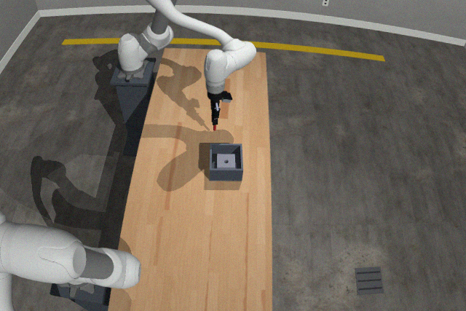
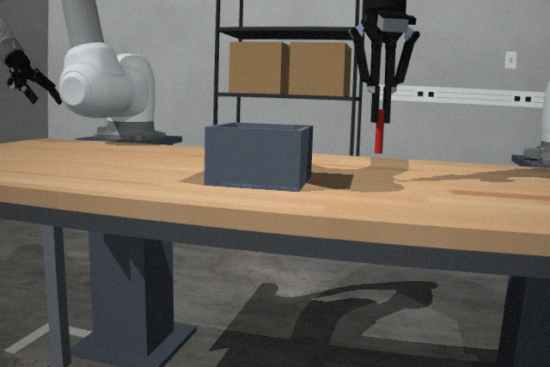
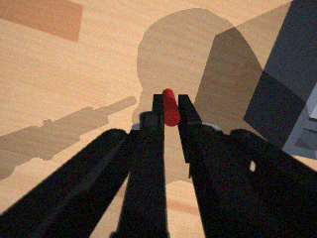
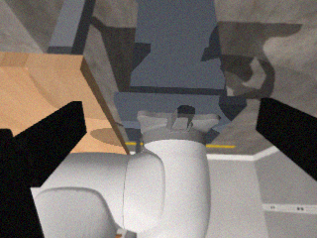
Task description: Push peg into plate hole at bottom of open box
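Note:
The red peg (image 1: 214, 127) (image 2: 378, 141) (image 3: 171, 117) is off the table, almost upright with a slight lean in the exterior view. My left gripper (image 1: 215, 123) (image 2: 381, 119) (image 3: 169, 109) is shut on its upper part. The open box (image 1: 226, 175) (image 2: 253, 156) (image 3: 277, 96) is dark blue-grey and stands beside the peg, nearer the camera in the top view. The light plate (image 1: 220, 164) lies on its bottom, with a dark hole (image 1: 226, 161) in the middle. My right gripper (image 2: 45, 97) (image 4: 170, 115) is open and empty, far from peg and box.
The wooden table (image 1: 195, 255) (image 2: 111, 168) carries the box. The box walls stand up around the plate. The right arm (image 1: 94, 262) reaches over the table's side edge. A shelf rack (image 2: 289, 33) with two cartons (image 2: 257, 67) (image 2: 317, 69) stands in the background.

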Controlling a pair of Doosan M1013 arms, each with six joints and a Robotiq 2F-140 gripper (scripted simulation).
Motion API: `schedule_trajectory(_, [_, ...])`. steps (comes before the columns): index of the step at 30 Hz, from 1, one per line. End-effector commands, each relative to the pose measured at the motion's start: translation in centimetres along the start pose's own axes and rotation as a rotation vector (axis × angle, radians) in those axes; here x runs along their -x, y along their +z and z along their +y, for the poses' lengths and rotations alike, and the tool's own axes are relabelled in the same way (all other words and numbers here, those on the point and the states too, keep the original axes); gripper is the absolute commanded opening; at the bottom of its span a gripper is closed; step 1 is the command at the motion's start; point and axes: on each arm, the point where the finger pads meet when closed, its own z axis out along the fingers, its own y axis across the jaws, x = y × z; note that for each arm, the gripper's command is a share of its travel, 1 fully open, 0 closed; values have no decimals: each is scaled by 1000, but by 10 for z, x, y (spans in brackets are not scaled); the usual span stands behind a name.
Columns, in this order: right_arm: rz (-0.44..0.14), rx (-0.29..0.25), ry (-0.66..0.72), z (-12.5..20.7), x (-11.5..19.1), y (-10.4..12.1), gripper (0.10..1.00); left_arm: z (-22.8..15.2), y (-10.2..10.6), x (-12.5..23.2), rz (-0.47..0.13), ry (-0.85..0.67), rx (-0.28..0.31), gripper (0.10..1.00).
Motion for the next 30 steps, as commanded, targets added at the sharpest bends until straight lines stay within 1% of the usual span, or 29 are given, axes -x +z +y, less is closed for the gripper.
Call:
schedule_trajectory(1, [1,0,0,0,0,0,1000,0,-27,0,1,0,1,99])
schedule_trajectory(5, [1,0,0,0,0,0,1000,0,-50,0,1,0,1,99])
schedule_trajectory(9, [1,0,0,0,0,0,1000,0,-62,0,1,0,1,99])
schedule_trajectory(17, [1,0,0,0,0,0,1000,1,-64,0,1,0,1,99])
schedule_trajectory(20, [1,0,0,0,0,0,1000,7,-65,-1,1,0,1,99])
schedule_trajectory(23, [1,0,0,0,0,0,1000,22,-67,-4,1,0,1,99])
schedule_trajectory(26, [1,0,0,0,0,0,1000,48,-68,-8,1,0,1,99])
schedule_trajectory(28, [1,0,0,0,0,0,1000,48,-68,-8,1,0,1,99])
schedule_trajectory(30, [1,0,0,0,0,0,1000,70,-70,-10,1,0,1,99])
